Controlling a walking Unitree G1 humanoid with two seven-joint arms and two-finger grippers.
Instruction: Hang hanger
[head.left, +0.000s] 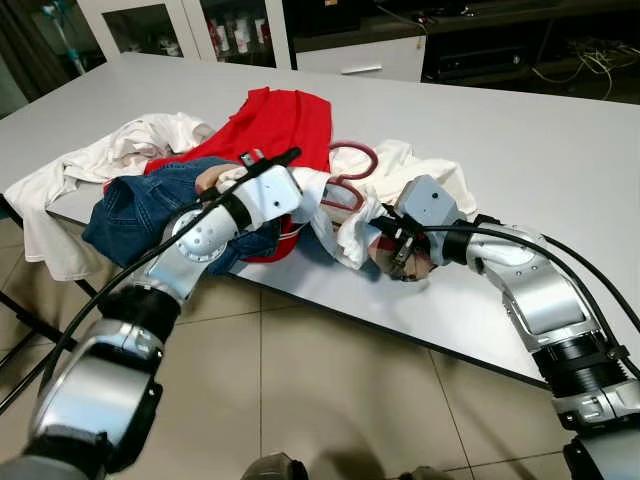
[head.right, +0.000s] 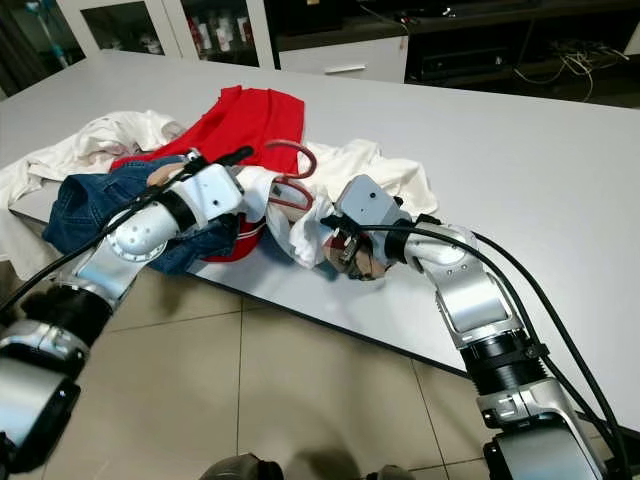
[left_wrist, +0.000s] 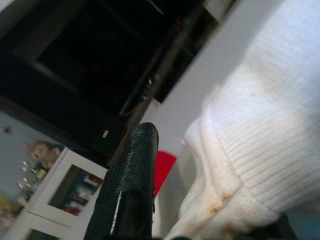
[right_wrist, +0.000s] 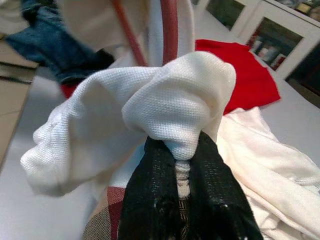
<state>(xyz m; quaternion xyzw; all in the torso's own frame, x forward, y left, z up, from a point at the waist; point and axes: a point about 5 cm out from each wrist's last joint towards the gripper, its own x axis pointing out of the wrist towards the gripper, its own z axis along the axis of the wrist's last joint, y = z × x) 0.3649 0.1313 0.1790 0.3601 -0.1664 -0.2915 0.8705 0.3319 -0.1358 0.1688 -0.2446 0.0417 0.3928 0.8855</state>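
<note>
A dark red hanger (head.left: 356, 168) lies on the grey table (head.left: 520, 140), partly inside a white garment (head.left: 405, 170). Its red bars (right_wrist: 169, 30) run just beyond my right gripper (right_wrist: 180, 150), which is shut on a bunched fold of that white garment (right_wrist: 170, 105) near the table's front edge. My left gripper (head.left: 272, 166) reaches in from the left, right beside the hanger. One black finger (left_wrist: 130, 185) shows in the left wrist view, and white ribbed cloth (left_wrist: 255, 130) lies across the wide gap beside it. The hanger's lower part is hidden by cloth.
A red shirt (head.left: 285, 115), blue jeans (head.left: 140, 205) and another white shirt (head.left: 110, 155) are heaped on the table's left side. A plaid cloth (head.left: 415, 266) lies under my right gripper. The front table edge (head.left: 330, 305) runs over tiled floor. Cabinets (head.left: 240, 30) stand behind.
</note>
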